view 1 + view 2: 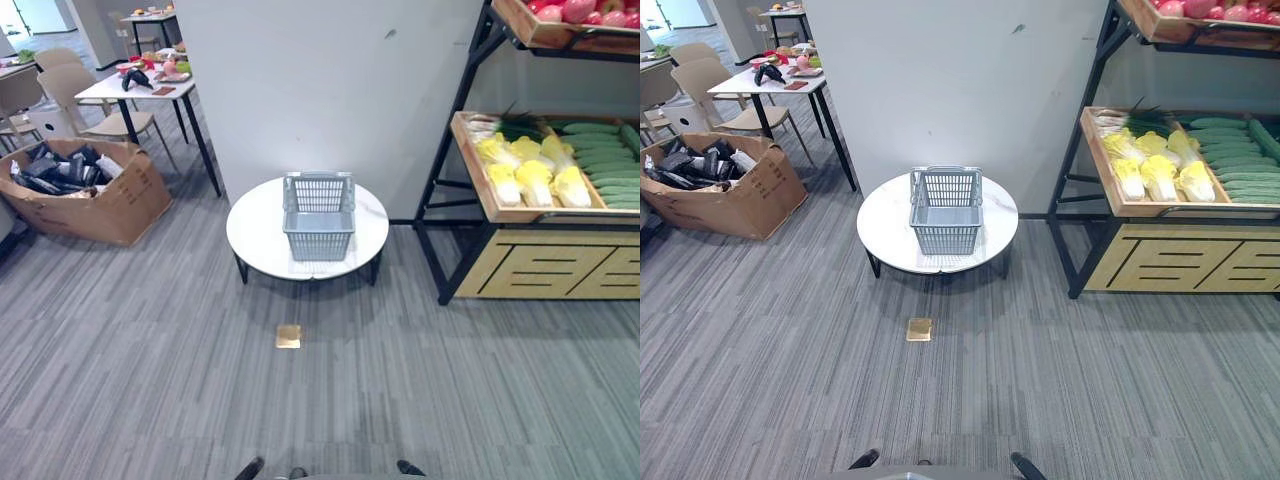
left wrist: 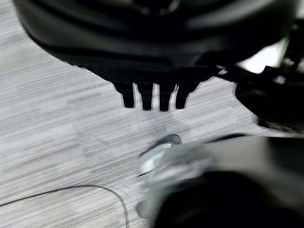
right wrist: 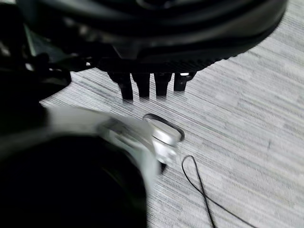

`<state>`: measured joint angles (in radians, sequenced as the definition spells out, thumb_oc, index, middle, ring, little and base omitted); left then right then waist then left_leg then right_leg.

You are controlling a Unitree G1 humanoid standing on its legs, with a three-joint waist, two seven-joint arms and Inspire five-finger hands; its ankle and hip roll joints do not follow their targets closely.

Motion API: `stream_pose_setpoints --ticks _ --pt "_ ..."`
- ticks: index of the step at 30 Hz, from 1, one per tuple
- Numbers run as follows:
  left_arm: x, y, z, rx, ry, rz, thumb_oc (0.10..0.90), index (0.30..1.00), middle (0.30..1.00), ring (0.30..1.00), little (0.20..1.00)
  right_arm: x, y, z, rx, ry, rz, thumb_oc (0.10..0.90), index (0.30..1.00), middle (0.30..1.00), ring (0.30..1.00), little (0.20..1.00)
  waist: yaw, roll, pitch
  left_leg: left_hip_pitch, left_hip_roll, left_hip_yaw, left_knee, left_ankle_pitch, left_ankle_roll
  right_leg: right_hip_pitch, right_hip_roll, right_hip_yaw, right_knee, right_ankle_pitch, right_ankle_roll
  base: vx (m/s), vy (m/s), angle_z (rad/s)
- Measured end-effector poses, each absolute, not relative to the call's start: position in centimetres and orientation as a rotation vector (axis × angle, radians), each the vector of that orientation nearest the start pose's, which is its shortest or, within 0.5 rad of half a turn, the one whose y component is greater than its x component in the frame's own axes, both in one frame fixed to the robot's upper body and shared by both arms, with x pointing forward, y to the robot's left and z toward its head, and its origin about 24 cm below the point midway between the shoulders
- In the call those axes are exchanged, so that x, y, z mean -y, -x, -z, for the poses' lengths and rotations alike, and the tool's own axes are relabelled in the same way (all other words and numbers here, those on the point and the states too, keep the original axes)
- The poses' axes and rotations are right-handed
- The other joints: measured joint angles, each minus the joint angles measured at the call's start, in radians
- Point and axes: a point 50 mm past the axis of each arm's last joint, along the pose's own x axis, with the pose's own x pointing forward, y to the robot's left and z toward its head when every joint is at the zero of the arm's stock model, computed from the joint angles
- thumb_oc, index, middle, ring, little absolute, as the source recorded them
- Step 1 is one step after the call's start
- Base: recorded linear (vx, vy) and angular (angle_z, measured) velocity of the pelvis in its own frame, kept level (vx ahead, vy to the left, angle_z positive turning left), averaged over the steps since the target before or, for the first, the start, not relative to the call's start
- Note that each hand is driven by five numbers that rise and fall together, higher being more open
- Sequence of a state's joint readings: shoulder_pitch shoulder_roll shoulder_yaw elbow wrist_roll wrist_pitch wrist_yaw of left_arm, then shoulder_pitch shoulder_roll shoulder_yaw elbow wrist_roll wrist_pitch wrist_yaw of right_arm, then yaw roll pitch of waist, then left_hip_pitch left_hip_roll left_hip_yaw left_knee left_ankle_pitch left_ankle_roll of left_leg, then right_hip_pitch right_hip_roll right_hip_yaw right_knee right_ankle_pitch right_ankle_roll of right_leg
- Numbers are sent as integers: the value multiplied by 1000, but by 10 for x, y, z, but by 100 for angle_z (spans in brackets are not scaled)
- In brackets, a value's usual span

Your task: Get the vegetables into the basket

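Here, the empty grey basket [image 1: 318, 215] sits on a round white surface [image 1: 260, 235]; vegetables [image 1: 535, 170] lie far right on the shelf [image 1: 478, 165]. Both hands [image 2: 152, 95] [image 3: 147, 85] hang low, fingers straight, holding nothing; right arm nearer.

The floor [image 1: 150, 360] was covered in grey striped carpet, with a small square brass plate [image 1: 288, 336] set into it; a plain white wall panel [image 1: 320, 80] was seen behind a low round white table on dark legs [image 1: 260, 245]; to the right a black metal-framed shelving rack with wooden trays and a slatted wooden base [image 1: 550, 265] was placed against the wall; at the left an open brown cardboard box filled with dark packets [image 1: 90, 195] was set on the carpet; behind it stood a white rectangular table on black legs [image 1: 125, 92] and beige chairs [image 1: 75, 85].
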<state>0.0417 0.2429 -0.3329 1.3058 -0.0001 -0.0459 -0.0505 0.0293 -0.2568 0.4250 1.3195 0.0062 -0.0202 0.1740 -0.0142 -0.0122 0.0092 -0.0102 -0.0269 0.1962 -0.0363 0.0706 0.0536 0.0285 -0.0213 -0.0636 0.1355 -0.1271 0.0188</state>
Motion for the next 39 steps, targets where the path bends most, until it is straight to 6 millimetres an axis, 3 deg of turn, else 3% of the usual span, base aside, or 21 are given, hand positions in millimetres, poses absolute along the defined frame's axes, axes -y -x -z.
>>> stream_pose_setpoints --ticks 1,8,28,39 --pt "-224 -63 169 -1309 -385 181 900 1000 1000 1000 1000 210 -65 171 -1335 363 -375 900 1000 1000 1000 1000 -3 1 6 46 1 4 -53 27 3 48 4 -6 -58 17 4 15 16 -7" --pt "-211 -97 164 -1186 -355 186 900 1000 1000 1000 1000 195 -102 165 -1204 351 -416 900 1000 1000 1000 1000 -7 -1 6 67 1 1 -53 21 1 121 9 -16 -159 65 -8 13 17 1" --pt "-211 -101 163 -1181 -364 182 900 1000 1000 1000 1000 193 -103 165 -1200 341 -414 900 1000 1000 1000 1000 -20 -13 17 75 1 8 -58 10 -6 133 8 -8 -172 69 -7 8 19 0" --pt "-217 -107 161 -1169 -358 159 900 1000 1000 1000 1000 192 -106 164 -1190 280 -370 900 1000 1000 1000 1000 -25 -34 58 94 -3 10 -59 -8 8 140 3 -14 -153 69 -6 59 96 -2"
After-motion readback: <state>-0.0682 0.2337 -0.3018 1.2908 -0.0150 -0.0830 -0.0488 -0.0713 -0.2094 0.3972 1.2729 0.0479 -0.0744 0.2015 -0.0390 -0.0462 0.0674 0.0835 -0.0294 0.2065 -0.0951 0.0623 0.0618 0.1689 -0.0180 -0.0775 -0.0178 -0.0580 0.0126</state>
